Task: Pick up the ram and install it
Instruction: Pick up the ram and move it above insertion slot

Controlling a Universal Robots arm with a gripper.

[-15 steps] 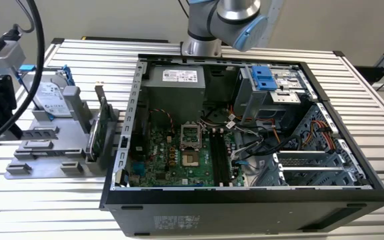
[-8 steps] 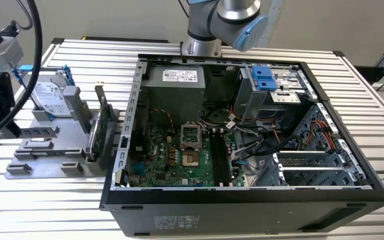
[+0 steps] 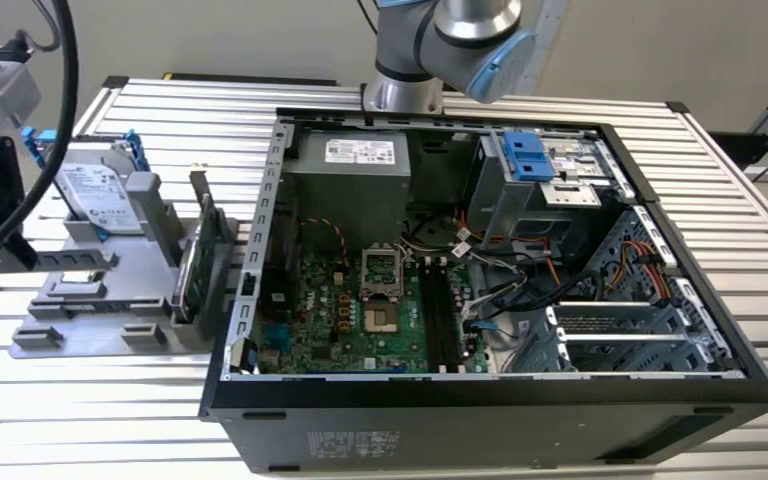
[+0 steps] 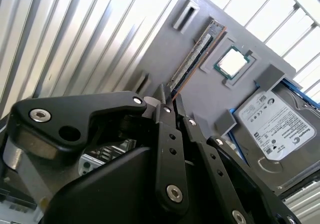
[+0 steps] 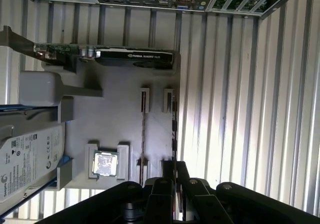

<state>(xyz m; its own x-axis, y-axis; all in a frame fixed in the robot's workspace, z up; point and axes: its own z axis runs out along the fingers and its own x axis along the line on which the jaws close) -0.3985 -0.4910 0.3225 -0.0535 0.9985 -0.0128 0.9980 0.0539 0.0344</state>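
Poised over the grey plastic tray (image 4: 161, 48) with black fingers (image 4: 167, 134) narrowly apart, empty, near the long green ram stick (image 4: 195, 58) standing edgewise there.

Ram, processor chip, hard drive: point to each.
ram (image 4: 196, 56), second wrist view, mid-length of the stick
processor chip (image 4: 232, 62), second wrist view, silver lid's centre
hard drive (image 4: 272, 121), second wrist view, white label
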